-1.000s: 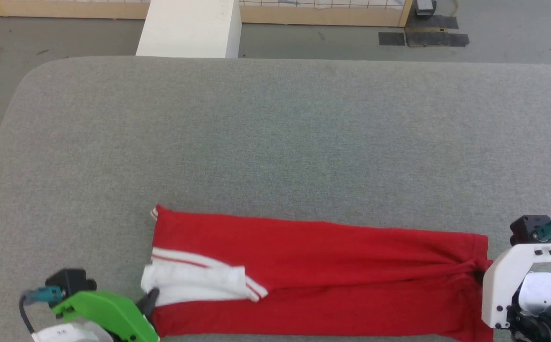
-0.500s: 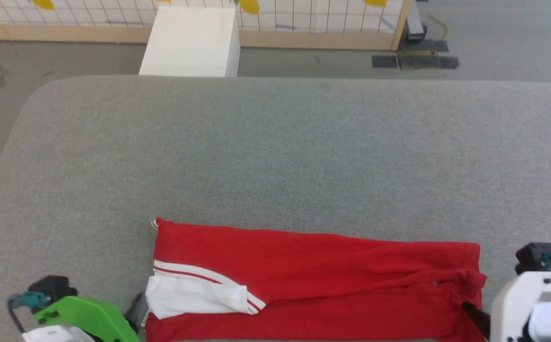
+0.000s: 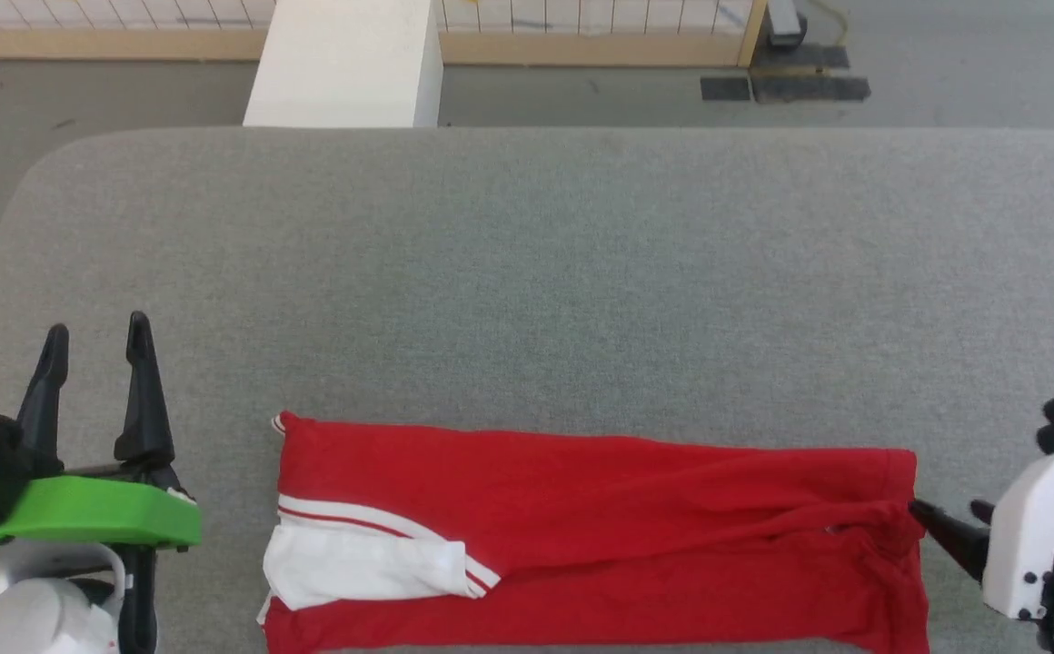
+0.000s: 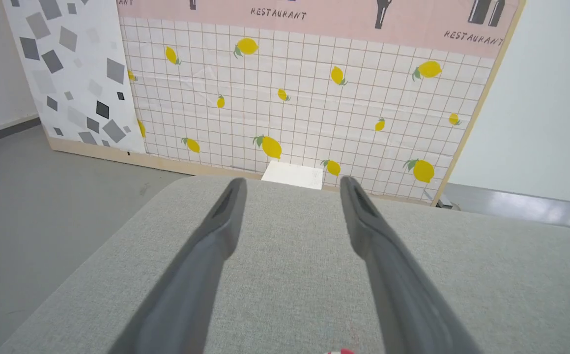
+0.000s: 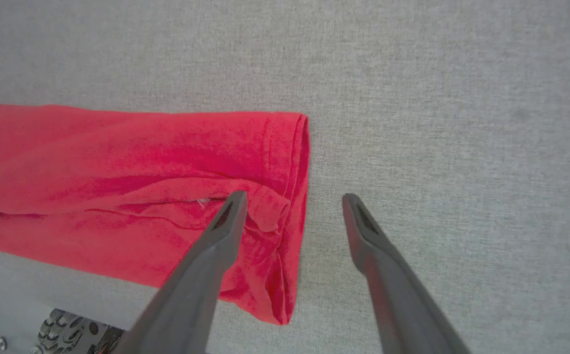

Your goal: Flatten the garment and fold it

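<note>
The garment (image 3: 600, 536) lies as a long red strip across the near part of the grey table (image 3: 527, 272), its white sleeve (image 3: 354, 572) with red-white trim folded on top at the left end. No letters or number show on it. My left gripper (image 3: 95, 331) stands open to the left of the garment, apart from it, fingers pointing away over bare table (image 4: 290, 295). My right gripper (image 5: 293, 196) is open at the garment's right hem (image 5: 295, 162). Its left finger (image 5: 216, 246) lies over the creased red cloth (image 5: 142, 172) and the other over bare table.
A white box (image 3: 345, 64) stands on the floor beyond the table's far edge. Behind it is a tiled panel with lemons (image 4: 290, 98). The table's far left corner (image 3: 36, 173) is rounded. Dark mats (image 3: 781, 88) lie on the floor at the far right.
My left gripper has come off the sleeve end, swung out to the left and now stands open. My right gripper has drawn back slightly, open at the hem. The camera shifted too.
</note>
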